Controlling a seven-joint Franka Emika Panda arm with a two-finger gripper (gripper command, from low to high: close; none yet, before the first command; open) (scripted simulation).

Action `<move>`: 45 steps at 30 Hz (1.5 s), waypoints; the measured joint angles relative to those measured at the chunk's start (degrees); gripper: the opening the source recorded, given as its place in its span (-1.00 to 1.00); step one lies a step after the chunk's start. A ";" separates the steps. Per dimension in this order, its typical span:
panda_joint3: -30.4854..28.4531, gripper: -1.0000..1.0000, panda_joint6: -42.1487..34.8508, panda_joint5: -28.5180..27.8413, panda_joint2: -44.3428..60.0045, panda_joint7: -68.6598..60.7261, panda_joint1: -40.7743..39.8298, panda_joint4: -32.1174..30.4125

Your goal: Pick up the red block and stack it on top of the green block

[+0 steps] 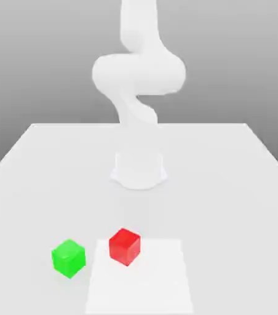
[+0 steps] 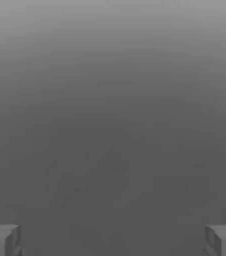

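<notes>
The red block (image 1: 125,246) rests on the white table (image 1: 227,184), near its front edge and on the corner of a lighter square patch. The green block (image 1: 68,257) sits on the table a short way toward the exterior view's left of the red one, with a gap between them. The white arm (image 1: 138,80) rises from its base behind the blocks and runs up past the picture's edge. In the hand view, my gripper (image 2: 113,241) is open, its two grey fingertips (image 2: 2,240) far apart with nothing between them, facing a plain grey background.
The arm's round base (image 1: 139,171) stands mid-table behind the blocks. A lighter square patch (image 1: 141,280) marks the table's front middle. The table's edges run along both sides and the back.
</notes>
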 joint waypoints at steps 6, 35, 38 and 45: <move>2.40 0.00 8.12 -0.46 11.69 8.26 -3.62 -9.30; 2.22 -1.00 34.94 -1.67 48.40 26.76 -7.33 -27.74; 2.73 -1.00 29.80 0.05 42.40 25.48 -7.37 -28.61; -1.92 -1.00 19.68 0.12 38.13 37.14 -16.96 -22.78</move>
